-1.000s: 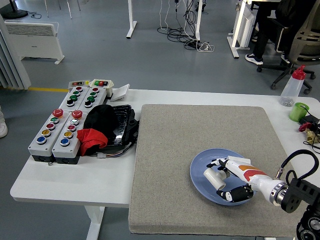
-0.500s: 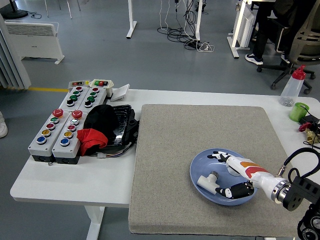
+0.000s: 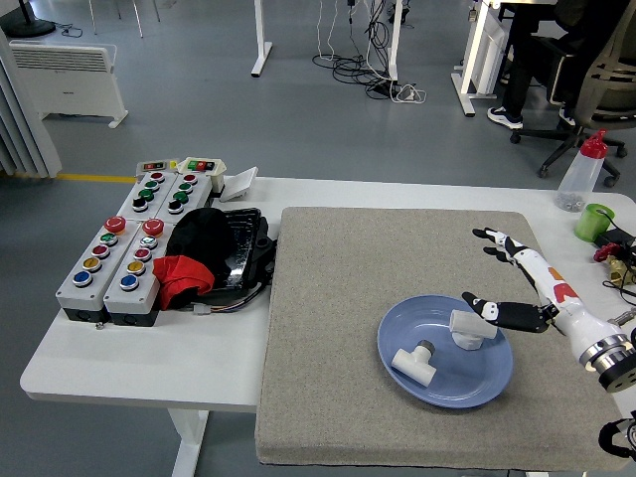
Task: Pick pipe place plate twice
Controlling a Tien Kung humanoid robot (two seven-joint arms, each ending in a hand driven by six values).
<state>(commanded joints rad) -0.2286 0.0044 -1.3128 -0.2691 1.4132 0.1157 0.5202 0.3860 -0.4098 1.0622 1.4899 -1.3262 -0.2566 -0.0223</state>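
A blue plate (image 3: 445, 383) sits on the grey mat (image 3: 378, 298) at the front right. Two white pipe fittings lie in it: a T-shaped one (image 3: 414, 361) at the left and a shorter one (image 3: 468, 327) at the right. My right hand (image 3: 512, 280) is raised above the mat just right of the plate, its fingers spread wide and holding nothing. Its thumb tip is close to the shorter fitting. My left arm does not show.
Grey button boxes (image 3: 121, 258) with coloured buttons stand at the left, next to a black and red bundle (image 3: 204, 253). A spray bottle (image 3: 582, 171) and a green cup (image 3: 594, 221) stand at the far right edge. A seated person's legs (image 3: 527, 60) show at the top right.
My right hand let go of the T-shaped fitting in the plate, opened, and lifted up and to the right off the plate. The fitting now lies at the plate's left.
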